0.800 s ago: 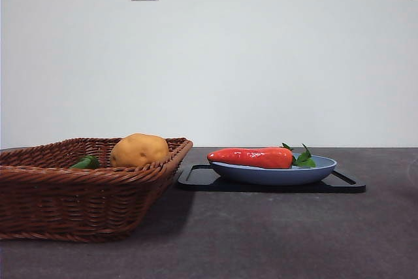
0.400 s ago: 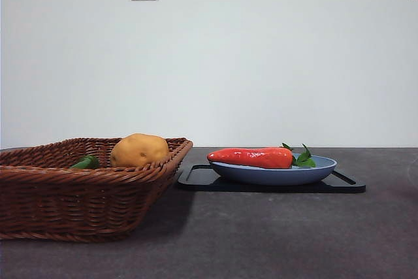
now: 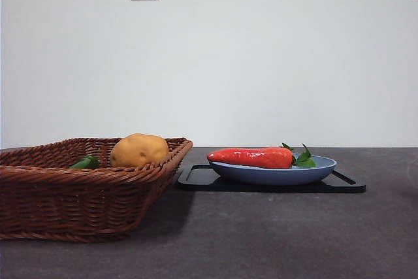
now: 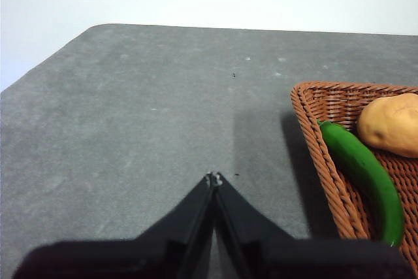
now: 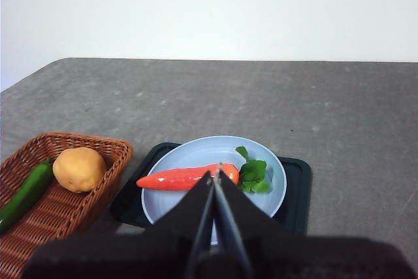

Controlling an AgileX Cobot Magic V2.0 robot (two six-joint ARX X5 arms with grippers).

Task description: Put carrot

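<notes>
Front view first: the carrot (image 3: 251,157) is seen lying flat on the blue plate (image 3: 320,170), pointed end toward the wicker basket (image 3: 78,194), leaves at the far end from it. The plate is sat on a black tray (image 3: 346,185) just beside the basket. Inside the basket a potato (image 3: 139,149) and a bit of something green are visible. Only a dark arm tip is caught at the top corner, well above the plate.

Left wrist view: the left gripper (image 4: 214,178) is pinched closed on nothing, parked over bare table (image 4: 130,129) beside the basket, on the side away from the plate. A green pepper (image 4: 363,174) is shown next to the potato.

Right wrist view: the right gripper (image 5: 219,173) is also clamped together, empty, held high, short of the plate and off to its right, only pointed toward it.

Judging from that, no grasp has been made yet. Trouble could be had if the jaws aren't opened before a descent, since the carrot would just get shoved. It's glossy and tapered, so a pinch near the tip could be slipped out of. The plate might also get nudged on the tray.
</notes>
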